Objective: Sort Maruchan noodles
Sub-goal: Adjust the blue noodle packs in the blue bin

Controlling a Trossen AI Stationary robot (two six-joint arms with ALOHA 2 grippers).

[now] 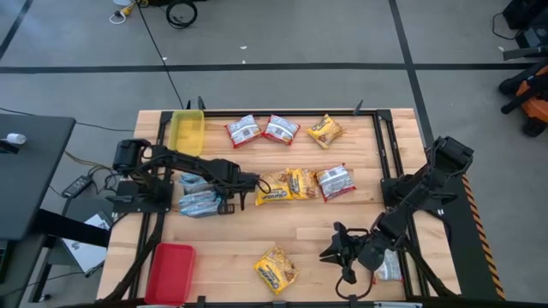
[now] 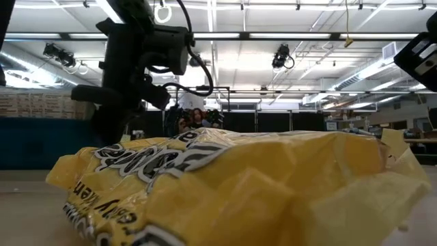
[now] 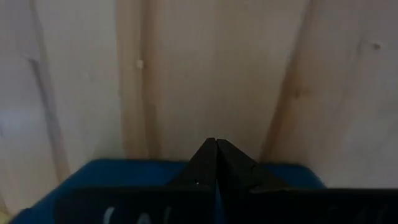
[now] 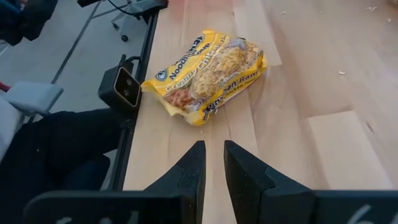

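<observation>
Maruchan packets lie flat on the wooden table. In the high view, red-and-white ones (image 1: 243, 130) (image 1: 281, 128) (image 1: 335, 181) and yellow ones (image 1: 325, 130) (image 1: 287, 184) sit mid-table. Pale blue-white ones (image 1: 195, 204) lie left of centre. My left gripper (image 1: 227, 204) (image 3: 216, 143) is shut and points down at their right edge; nothing shows between its fingers. My right gripper (image 1: 332, 250) (image 4: 213, 149) is open near the near edge. It points left at a lone yellow packet (image 1: 276, 269) (image 4: 208, 74) (image 2: 225, 184) without touching it.
A yellow tray (image 1: 187, 133) stands at the far left and a red tray (image 1: 171, 272) at the near left. Another pale packet (image 1: 387, 269) lies beside the right arm. Black frame rails run along the table's sides. A small black camera block (image 4: 125, 87) sits at the near edge.
</observation>
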